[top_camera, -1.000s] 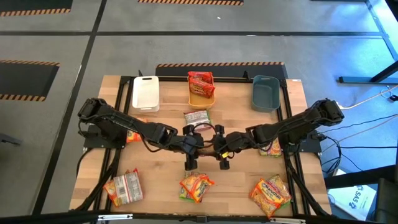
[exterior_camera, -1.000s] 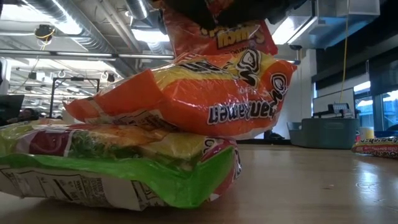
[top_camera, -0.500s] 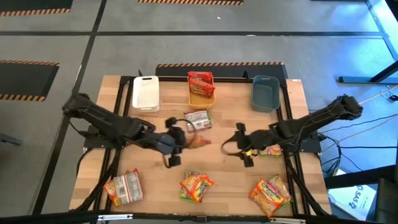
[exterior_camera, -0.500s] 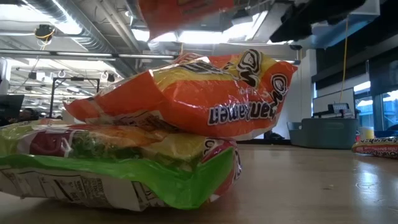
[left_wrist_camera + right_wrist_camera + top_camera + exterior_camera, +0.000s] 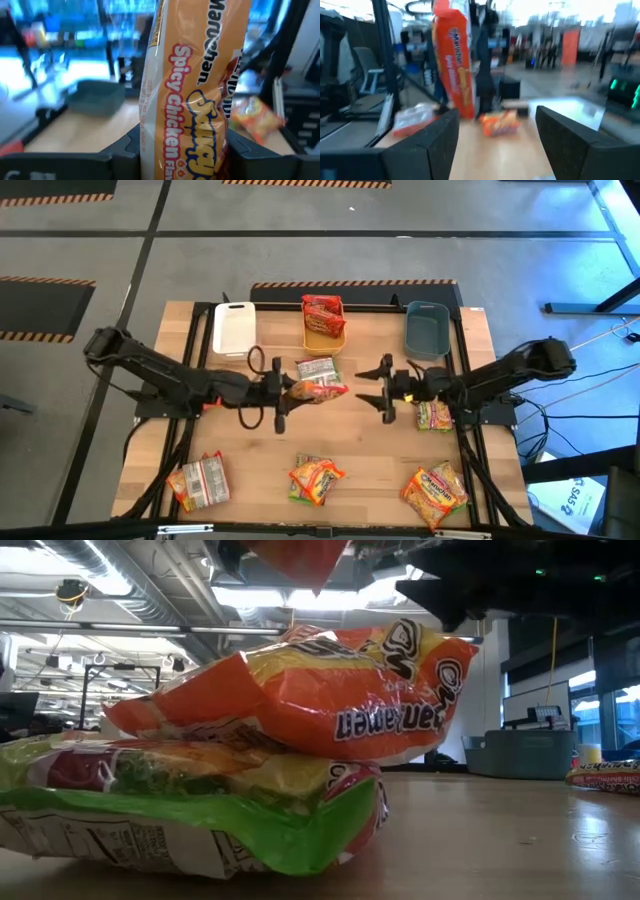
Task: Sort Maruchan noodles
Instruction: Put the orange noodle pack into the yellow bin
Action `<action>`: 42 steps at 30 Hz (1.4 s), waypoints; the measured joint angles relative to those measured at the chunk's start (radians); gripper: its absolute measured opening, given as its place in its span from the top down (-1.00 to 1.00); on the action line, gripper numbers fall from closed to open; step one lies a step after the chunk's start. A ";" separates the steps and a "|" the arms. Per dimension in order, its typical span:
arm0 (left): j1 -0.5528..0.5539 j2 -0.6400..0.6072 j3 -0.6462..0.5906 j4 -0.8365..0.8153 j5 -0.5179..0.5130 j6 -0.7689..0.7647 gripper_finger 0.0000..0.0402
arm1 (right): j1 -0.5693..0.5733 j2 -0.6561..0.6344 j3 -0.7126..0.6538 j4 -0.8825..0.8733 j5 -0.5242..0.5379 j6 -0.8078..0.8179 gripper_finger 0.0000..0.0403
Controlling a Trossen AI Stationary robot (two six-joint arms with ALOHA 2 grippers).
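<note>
Still held, apparently: packet (image 5: 318, 390) with left gripper (image 5: 279, 391).

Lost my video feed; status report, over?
Left gripper shut on orange packet, mid-table. Right gripper open, empty. Silvery packet lies just beyond.

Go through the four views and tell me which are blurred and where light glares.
High view: sharp, evenly lit. Low view: glare from ceiling lights; shiny highlights on the stacked ramen packets. Left wrist view: held Spicy Chicken packet readable, background smeared. Right wrist view: blurred throughout, bright at the top.
</note>
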 joint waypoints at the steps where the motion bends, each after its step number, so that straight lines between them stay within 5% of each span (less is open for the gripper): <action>1: 0.018 0.000 -0.020 0.048 0.013 0.025 0.34 | -0.018 0.013 0.012 0.015 -0.009 -0.014 -0.23; 8: 0.144 0.001 -0.069 0.222 0.117 0.144 0.34 | -0.137 0.111 0.186 -0.033 -0.121 -0.017 -0.25; 16: 0.235 -0.003 -0.070 0.308 0.260 0.099 0.34 | -0.187 0.123 0.373 -0.191 -0.228 0.001 -0.47; 30: 0.245 -0.025 -0.070 0.356 0.199 0.205 0.34 | -0.183 0.125 0.445 -0.263 -0.352 -0.042 -0.51; 35: 0.247 -0.024 -0.070 0.393 0.242 0.202 0.34 | -0.183 0.135 0.469 -0.244 -0.281 -0.025 -0.50; 42: 0.266 -0.017 -0.070 0.403 0.269 0.193 0.34 | -0.182 0.224 0.601 -0.301 -0.327 -0.053 -0.50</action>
